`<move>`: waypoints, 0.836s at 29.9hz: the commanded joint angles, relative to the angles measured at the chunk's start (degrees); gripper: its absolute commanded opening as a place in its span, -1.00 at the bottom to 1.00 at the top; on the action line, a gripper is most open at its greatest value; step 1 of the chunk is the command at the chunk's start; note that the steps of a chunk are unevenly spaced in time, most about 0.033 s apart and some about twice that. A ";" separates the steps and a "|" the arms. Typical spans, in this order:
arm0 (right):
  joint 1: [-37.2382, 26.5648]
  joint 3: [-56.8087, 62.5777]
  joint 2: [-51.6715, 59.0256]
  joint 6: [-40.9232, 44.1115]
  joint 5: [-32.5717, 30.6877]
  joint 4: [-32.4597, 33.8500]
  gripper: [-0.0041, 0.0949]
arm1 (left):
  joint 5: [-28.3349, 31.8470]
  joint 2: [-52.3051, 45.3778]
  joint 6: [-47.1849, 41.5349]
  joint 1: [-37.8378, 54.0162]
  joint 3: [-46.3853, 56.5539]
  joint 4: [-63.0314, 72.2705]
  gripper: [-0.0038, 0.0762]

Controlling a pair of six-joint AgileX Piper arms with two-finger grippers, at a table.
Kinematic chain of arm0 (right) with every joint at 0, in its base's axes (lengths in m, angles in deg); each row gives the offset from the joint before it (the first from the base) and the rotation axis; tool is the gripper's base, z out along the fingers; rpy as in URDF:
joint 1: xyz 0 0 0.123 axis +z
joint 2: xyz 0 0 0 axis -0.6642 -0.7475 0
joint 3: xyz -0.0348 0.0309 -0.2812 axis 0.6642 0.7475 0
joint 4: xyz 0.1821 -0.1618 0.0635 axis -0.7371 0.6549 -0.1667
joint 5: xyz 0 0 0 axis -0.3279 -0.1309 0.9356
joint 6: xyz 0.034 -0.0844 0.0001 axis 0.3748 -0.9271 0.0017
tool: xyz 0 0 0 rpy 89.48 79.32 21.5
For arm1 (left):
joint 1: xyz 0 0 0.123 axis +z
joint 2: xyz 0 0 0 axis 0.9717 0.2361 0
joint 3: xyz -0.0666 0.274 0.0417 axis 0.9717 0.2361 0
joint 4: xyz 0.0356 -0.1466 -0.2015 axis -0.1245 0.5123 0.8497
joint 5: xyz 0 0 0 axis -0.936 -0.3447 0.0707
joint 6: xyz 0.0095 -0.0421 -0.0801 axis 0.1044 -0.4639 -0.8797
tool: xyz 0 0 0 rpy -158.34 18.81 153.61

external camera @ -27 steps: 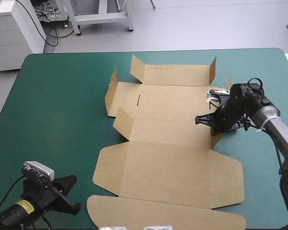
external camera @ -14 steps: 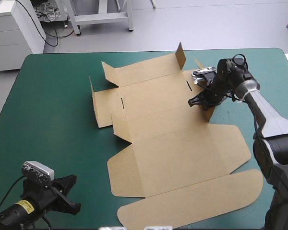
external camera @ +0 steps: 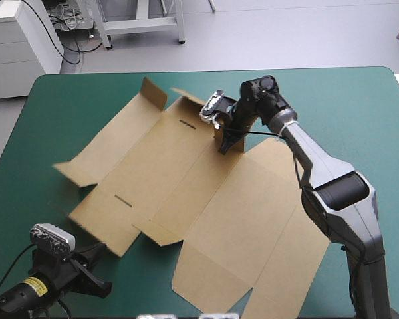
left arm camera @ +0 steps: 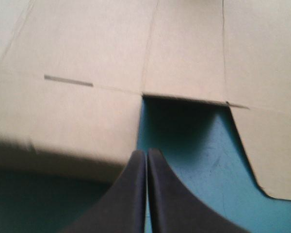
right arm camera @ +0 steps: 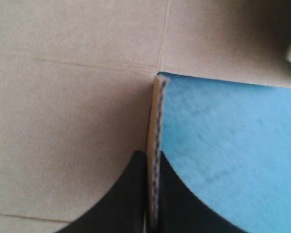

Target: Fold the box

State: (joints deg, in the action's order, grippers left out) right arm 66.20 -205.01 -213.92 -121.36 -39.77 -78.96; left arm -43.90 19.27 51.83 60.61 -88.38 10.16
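Note:
The brown box lies as a flat cut sheet, slanting across the table from the far left to the near right. My right gripper is over its far middle, shut on a small raised flap. The right wrist view shows that flap's edge standing between the right gripper fingers, with flat box board on one side. My left gripper rests shut at the near left corner. In its own view the left gripper points at a notch in the box, close to but apart from the board.
A narrow slot is cut in the panel ahead of the left gripper. The box's lid end reaches the table's near edge. Bare teal-green cover lies to the right of the right arm.
The right gripper has swung left and toward the far edge with the flap in it, turning the whole sheet counterclockwise. The left arm has stayed where it was.

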 commanded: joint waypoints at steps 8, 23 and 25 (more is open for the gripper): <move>8.15 -5.11 3.44 -10.96 1.33 -0.76 -0.95 | 3.41 0.81 -0.24 -0.18 -1.42 1.26 -0.92; 14.10 -5.11 3.44 -19.61 1.39 -5.54 -0.95 | 3.41 0.81 -0.24 -0.18 -1.42 1.26 -0.92; 14.10 -5.11 3.44 -19.61 1.39 -5.54 -0.95 | 3.41 0.81 -0.24 -0.18 -1.42 1.26 -0.92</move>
State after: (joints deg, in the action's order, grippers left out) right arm 80.13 -208.19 -214.39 -139.58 -39.82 -83.08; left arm -43.90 19.27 51.83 60.61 -88.38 10.16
